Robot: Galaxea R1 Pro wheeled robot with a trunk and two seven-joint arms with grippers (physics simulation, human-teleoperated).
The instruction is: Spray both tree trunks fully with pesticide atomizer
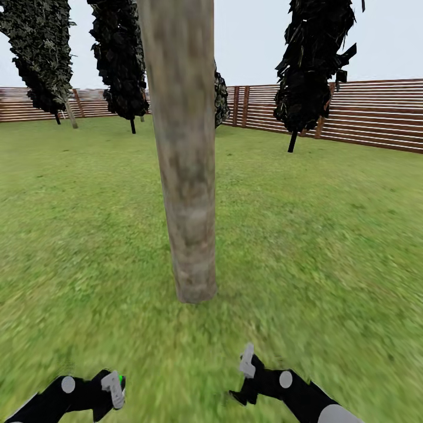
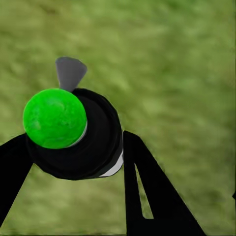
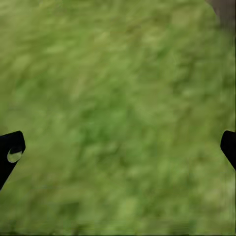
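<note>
Lawn; left end effector apparently clamps black, green-capped pesticide atomizer; right end effector apart.

Tree trunk on lawn; fence behind

One trunk, two grippers, one atomizer showing in the garden

One thick bare tree trunk is standing on the lawn. Four dark narrow trees are showing. One slatted fence is ringing the grass. Two grippers are showing, left gripper and right gripper. One pesticide atomizer is sitting between two black fingers.
</note>
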